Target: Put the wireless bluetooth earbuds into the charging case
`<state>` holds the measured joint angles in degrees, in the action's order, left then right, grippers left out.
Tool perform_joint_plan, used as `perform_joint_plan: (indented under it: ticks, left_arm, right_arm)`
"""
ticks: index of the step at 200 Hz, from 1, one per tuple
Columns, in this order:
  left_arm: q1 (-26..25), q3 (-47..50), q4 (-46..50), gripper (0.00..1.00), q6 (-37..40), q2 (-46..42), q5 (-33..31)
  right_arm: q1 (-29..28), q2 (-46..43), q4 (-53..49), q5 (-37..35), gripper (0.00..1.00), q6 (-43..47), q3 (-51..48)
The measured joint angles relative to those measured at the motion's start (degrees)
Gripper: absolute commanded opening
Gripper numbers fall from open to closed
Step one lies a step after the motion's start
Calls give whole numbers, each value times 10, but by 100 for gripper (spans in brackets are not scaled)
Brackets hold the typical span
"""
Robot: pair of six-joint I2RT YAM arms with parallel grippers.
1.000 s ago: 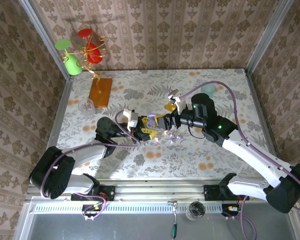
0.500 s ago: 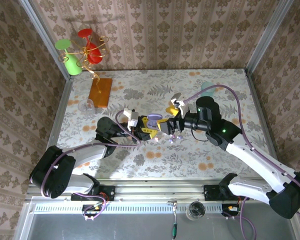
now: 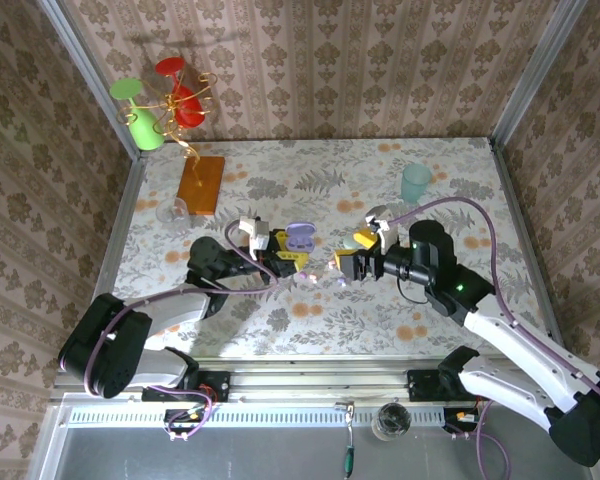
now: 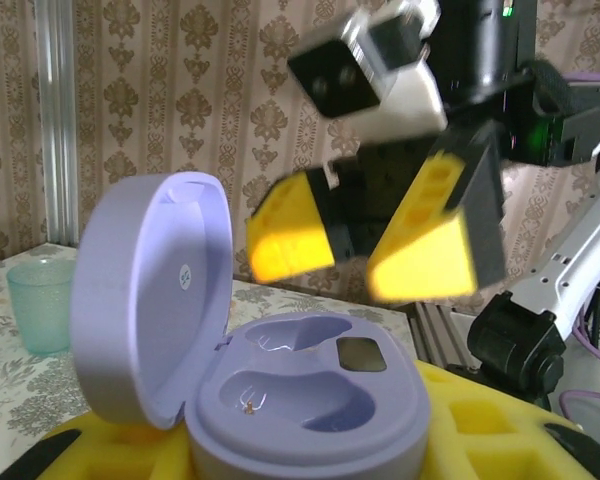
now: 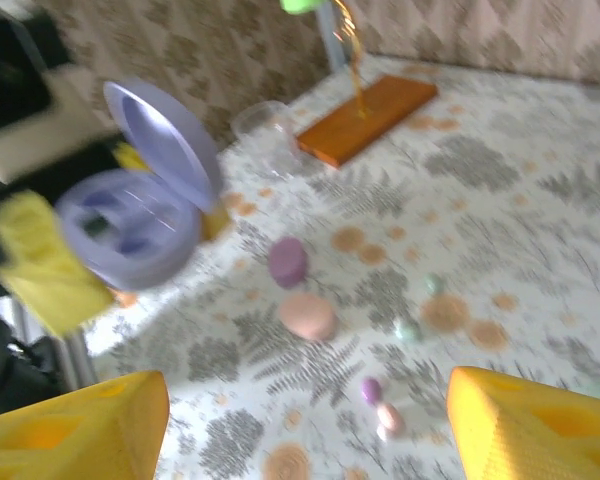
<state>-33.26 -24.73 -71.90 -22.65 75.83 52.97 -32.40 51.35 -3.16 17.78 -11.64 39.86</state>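
My left fingers (image 4: 480,432) are clenched on the open lilac charging case (image 4: 380,405), held up off the counter (image 5: 540,170) with its lid (image 4: 140,300) standing upright. My right fingers (image 5: 75,430) are released and spread wide, facing the case from close by. The earbuds lie loose on the counter under my right fingers. A lilac bud (image 5: 370,388) sits just beside a pink bud (image 5: 388,420). A mint bud (image 5: 408,330) lies near a closed pink oval case (image 5: 308,315).

Teal cup (image 3: 415,184) upright at back right, orange board (image 3: 201,184) back left, clear glass (image 3: 173,211) beside it
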Motion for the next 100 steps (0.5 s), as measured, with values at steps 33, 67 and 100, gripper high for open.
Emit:
perform_joint_plan:
  ticks: [33, 67, 100]
  left_arm:
    - [7, 0, -2, 29, -14, -2, -5]
    - [8, 0, -2, 24, -16, -2, -9]
    - [8, 0, -2, 25, -18, -10, -23]
  right_arm:
    - [3, 11, -10, -70, 72, -54, -45]
    - [3, 76, -30, -101, 69, -103, -46]
    - [3, 166, -51, -105, 66, -140, -37]
